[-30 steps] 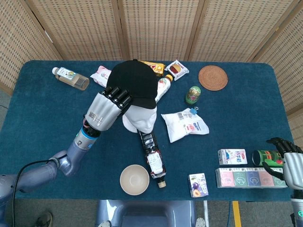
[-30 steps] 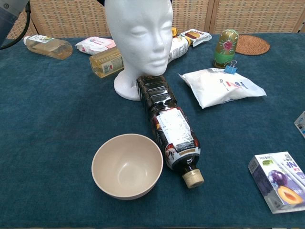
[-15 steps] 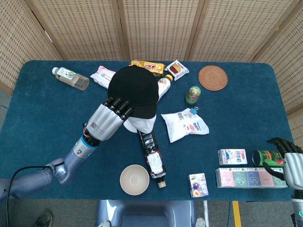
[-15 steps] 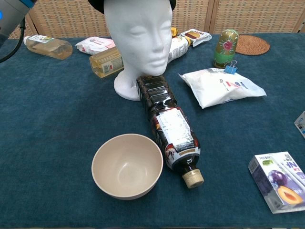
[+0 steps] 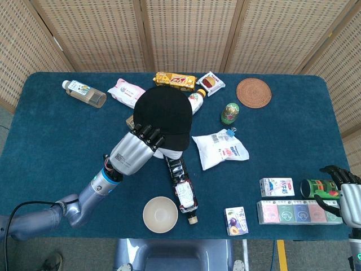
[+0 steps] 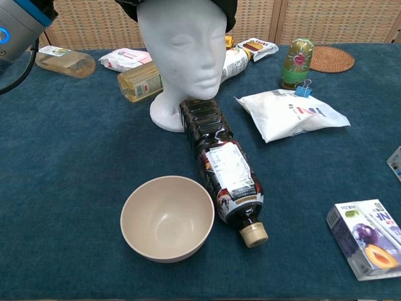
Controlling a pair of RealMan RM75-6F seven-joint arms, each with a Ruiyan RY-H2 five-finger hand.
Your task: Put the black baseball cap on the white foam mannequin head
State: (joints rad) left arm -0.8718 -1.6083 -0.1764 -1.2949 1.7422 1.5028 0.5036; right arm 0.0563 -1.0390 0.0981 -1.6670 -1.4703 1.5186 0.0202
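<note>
The black baseball cap (image 5: pixel 164 117) sits over the top of the white foam mannequin head (image 6: pixel 183 53), hiding nearly all of it in the head view. In the chest view the cap's (image 6: pixel 227 9) edge shows at the top of the frame around the foam crown. My left hand (image 5: pixel 138 149) grips the cap's left rim, fingers (image 5: pixel 148 133) curled over it. My right hand (image 5: pixel 343 192) rests at the far right edge beside a green can (image 5: pixel 316 187), fingers apart and holding nothing.
A dark bottle (image 6: pixel 223 166) lies in front of the mannequin base, with a beige bowl (image 6: pixel 166 217) beside it. A white bag (image 5: pixel 220 149), juice cartons (image 5: pixel 276 187), a woven coaster (image 5: pixel 254 92), snack packs and clear bottles (image 5: pixel 83 92) lie around.
My left hand has drawn the cap forward and down over the foam head, covering the face in the head view. The right hand has stayed put.
</note>
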